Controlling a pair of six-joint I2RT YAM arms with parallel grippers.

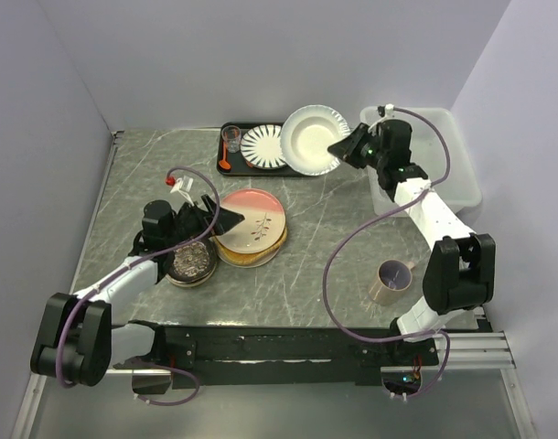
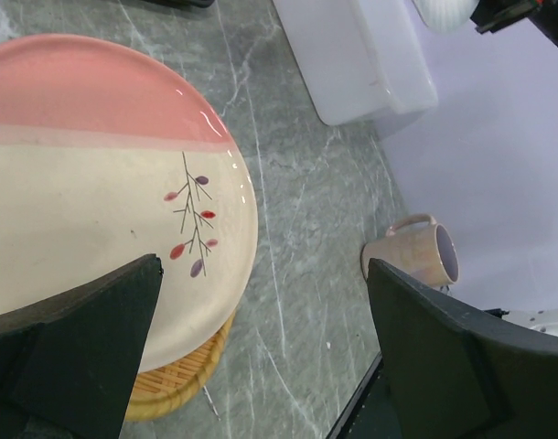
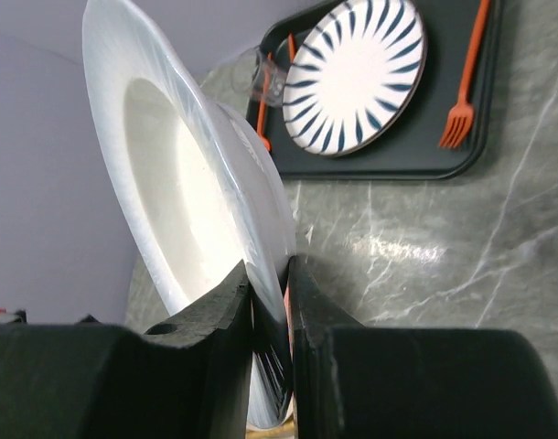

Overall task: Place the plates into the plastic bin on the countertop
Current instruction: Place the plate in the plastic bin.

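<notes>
My right gripper [image 1: 338, 149] [image 3: 270, 274] is shut on the rim of a white plate [image 1: 311, 139] [image 3: 187, 201]. The plate hangs tilted over the right end of the black tray, just left of the plastic bin [image 1: 462, 183] [image 2: 361, 64]. A pink-and-cream plate with a leaf sprig [image 1: 253, 219] [image 2: 96, 183] lies on a tan woven plate [image 1: 247, 258] [image 2: 178, 380] mid-countertop [image 1: 325, 238]. My left gripper [image 1: 226, 219] [image 2: 261, 274] stands open over the edge of that stack and holds nothing. A dark patterned plate [image 1: 191, 262] sits under the left arm.
The black tray [image 1: 226, 170] [image 3: 425, 160] at the back carries a striped plate [image 1: 261, 146] [image 3: 357, 78], a glass [image 1: 231, 137] and an orange fork [image 3: 462, 101]. A beige mug [image 1: 391, 279] [image 2: 416, 256] stands upright at the front right. Walls close in on both sides.
</notes>
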